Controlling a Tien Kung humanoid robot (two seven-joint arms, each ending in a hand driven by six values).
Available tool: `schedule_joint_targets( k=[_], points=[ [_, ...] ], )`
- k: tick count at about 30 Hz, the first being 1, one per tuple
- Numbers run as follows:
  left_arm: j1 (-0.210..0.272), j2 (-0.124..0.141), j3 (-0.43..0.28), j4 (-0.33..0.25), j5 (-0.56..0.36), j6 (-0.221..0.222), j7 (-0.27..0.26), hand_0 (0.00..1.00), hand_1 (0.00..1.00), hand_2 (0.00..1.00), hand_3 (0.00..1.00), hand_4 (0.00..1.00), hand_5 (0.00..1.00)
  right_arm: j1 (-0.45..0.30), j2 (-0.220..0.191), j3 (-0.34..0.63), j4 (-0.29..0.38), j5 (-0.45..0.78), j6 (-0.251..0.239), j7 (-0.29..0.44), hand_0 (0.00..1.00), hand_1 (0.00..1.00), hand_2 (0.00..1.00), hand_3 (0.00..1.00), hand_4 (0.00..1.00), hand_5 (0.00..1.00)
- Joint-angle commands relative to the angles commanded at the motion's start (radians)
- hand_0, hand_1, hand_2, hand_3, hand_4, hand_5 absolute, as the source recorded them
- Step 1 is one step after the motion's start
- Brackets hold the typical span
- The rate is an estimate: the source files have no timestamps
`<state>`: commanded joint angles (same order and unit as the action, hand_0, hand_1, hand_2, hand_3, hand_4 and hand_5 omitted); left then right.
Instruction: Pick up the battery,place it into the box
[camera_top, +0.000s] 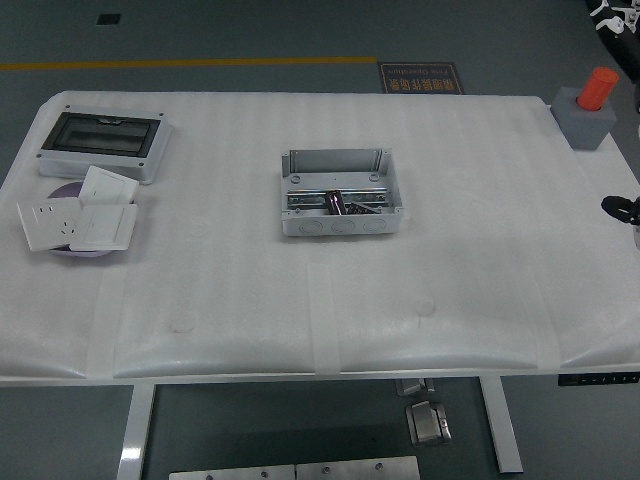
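A grey open box (340, 193) sits near the middle of the white table (320, 300). Inside it, on the metal rail, lies a small dark cylindrical battery (336, 203). Only a black tip of my right hand (622, 207) and a black-and-white part of my right arm show at the picture's right edge, well away from the box; whether the hand is open or shut is hidden. My left arm is out of the picture.
A grey breaker enclosure with a dark window (104, 141) stands at the back left. In front of it lie white wall switches and a socket (80, 220) on a purple disc. A grey block with an orange-red cylinder (590, 110) occupies the back right corner.
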<state>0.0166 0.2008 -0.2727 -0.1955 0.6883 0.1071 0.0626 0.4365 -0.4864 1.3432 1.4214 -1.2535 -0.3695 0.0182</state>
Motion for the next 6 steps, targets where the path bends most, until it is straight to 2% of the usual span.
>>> schedule_joint_targets(
  k=[6],
  points=[
    [-0.001,-0.005,-0.011,0.0,0.012,-0.003,0.005,0.594,0.622,0.565,0.693,0.648,0.242,0.037,0.009,-0.043,-0.004,-0.002,0.0,0.0,0.708,0.665,0.736,0.786,0.881,0.631]
  ],
)
